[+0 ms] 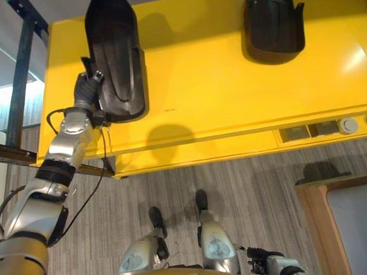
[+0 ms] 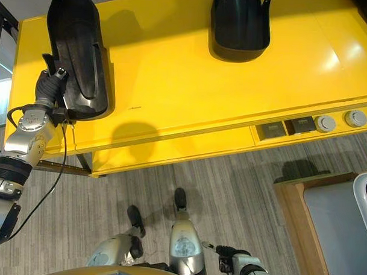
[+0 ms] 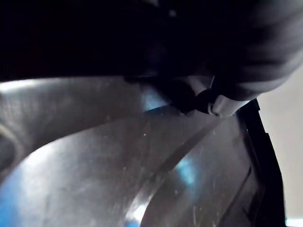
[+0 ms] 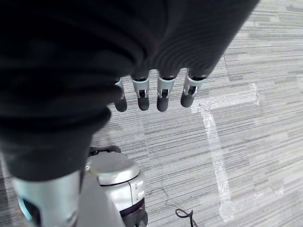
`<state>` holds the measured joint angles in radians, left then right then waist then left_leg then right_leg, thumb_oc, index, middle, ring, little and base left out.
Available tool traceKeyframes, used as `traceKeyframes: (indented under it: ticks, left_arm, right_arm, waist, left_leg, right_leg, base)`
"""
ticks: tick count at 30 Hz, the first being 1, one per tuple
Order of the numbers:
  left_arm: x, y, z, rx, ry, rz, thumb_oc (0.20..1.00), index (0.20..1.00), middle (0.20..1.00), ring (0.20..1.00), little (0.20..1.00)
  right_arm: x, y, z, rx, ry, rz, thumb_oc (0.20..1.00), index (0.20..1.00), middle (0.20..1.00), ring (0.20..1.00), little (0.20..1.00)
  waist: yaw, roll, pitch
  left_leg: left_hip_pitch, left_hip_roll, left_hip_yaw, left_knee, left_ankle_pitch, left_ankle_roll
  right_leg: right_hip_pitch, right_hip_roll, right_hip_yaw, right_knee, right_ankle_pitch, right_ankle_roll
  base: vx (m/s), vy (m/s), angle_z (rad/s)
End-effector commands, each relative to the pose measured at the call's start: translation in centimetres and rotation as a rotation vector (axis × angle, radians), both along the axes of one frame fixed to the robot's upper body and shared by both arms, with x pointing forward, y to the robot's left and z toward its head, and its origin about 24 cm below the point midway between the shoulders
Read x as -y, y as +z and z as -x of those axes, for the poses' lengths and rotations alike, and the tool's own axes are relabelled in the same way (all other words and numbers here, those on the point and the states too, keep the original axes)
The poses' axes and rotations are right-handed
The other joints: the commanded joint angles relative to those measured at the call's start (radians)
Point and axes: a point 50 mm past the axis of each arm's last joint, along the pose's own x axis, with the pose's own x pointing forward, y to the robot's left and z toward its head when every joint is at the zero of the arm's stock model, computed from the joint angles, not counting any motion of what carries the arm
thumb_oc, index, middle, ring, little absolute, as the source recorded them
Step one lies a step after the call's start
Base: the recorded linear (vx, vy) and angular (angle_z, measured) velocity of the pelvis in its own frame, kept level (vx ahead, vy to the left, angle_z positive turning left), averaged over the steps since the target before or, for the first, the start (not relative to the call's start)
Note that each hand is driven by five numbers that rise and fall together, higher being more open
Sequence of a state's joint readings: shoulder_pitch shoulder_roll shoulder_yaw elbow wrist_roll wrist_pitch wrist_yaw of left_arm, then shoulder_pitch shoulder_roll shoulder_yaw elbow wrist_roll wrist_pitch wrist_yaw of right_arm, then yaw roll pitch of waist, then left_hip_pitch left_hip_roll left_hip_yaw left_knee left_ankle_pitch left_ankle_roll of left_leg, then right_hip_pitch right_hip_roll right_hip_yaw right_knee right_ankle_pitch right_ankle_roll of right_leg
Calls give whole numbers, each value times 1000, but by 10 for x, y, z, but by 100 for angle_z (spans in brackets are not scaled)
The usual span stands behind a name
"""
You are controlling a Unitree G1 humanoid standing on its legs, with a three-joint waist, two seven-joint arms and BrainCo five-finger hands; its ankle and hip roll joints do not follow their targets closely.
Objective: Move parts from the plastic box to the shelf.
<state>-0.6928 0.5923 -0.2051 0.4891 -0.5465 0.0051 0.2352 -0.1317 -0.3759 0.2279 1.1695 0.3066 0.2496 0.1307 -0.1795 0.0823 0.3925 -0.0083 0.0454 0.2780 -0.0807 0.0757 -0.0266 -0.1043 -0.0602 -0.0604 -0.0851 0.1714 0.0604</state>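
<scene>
Glossy black moulded part (image 1: 117, 63) seemingly gripped by left robot hand (image 1: 89, 89) on yellow shelf (image 1: 233, 97).

Two parts are at the shelf (image 1: 233, 97): a long part (image 1: 116, 56) is being held at a tilt toward its left end, and a shorter part (image 1: 274, 27) is sitting well apart to the right, at the far edge. The left robot hand (image 1: 89, 89) is gripping the long part's near left side. The right robot hand (image 4: 156, 92) is hanging low over the floor (image 4: 246, 142), nearer than the shelf. A wooden-edged unit (image 1: 337, 221) is standing on the floor to the right.
</scene>
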Motion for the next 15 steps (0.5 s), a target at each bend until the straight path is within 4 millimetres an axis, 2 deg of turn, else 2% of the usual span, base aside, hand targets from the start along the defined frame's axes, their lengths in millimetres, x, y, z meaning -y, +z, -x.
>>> traceKeyframes:
  ticks: [1,2,3,4,9,13,15]
  left_arm:
    - [-8,-3,-7,-70,74,-46,200,200,200,200,200]
    - [-9,-4,-7,-83,76,-48,244,244,244,244,244]
    - [-11,-8,-8,-113,77,-53,953,953,953,953,953]
    - [-11,-12,-7,-152,81,-65,1000,1000,1000,1000,1000]
    - [-13,-25,-6,-252,94,-104,1000,1000,1000,1000,1000]
    - [-21,-48,-1,-449,138,-204,1000,1000,1000,1000,1000]
    - [-24,-50,-1,-463,166,-235,1000,1000,1000,1000,1000]
  right_arm:
    - [6,-2,12,-77,27,14,1000,1000,1000,1000,1000]
    - [7,-2,12,-76,30,15,1000,1000,1000,1000,1000]
    - [8,-1,11,-74,35,16,1000,1000,1000,1000,1000]
    - [7,-2,11,-68,24,15,1000,1000,1000,1000,1000]
    - [5,-2,10,-67,3,8,1000,1000,1000,1000,1000]
    - [4,-3,13,-81,-7,-6,1000,1000,1000,1000,1000]
    - [3,-4,15,-94,-13,-13,1000,1000,1000,1000,1000]
  waist:
    - [2,-18,-11]
    - [2,-17,-10]
    - [2,-15,-7]
    - [3,-13,-8]
    - [10,-10,-18]
    - [11,-5,-44]
    - [11,-4,-52]
  left_leg:
    - [-34,-6,-78,-7,-35,-16]
    - [-34,-5,-78,-7,-34,-17]
    - [-32,-3,-79,-7,-31,-20]
    - [-27,-2,-78,-7,-31,-21]
    - [-17,0,-76,-7,-25,-24]
    - [4,3,-64,-7,-17,-31]
    - [10,3,-61,-7,-17,-31]
  right_leg:
    - [12,-1,3,25,-102,13]
    - [13,0,3,25,-103,12]
    - [16,1,2,25,-105,9]
    - [25,2,-2,23,-108,9]
    - [44,2,-17,18,-112,8]
    - [78,3,-29,9,-117,9]
    - [86,3,-31,8,-118,10]
  base:
    - [0,0,0]
    - [0,0,0]
    - [12,-15,-5]
    - [18,-21,-4]
    - [8,-13,-1]
    - [33,-2,1]
    - [40,5,0]
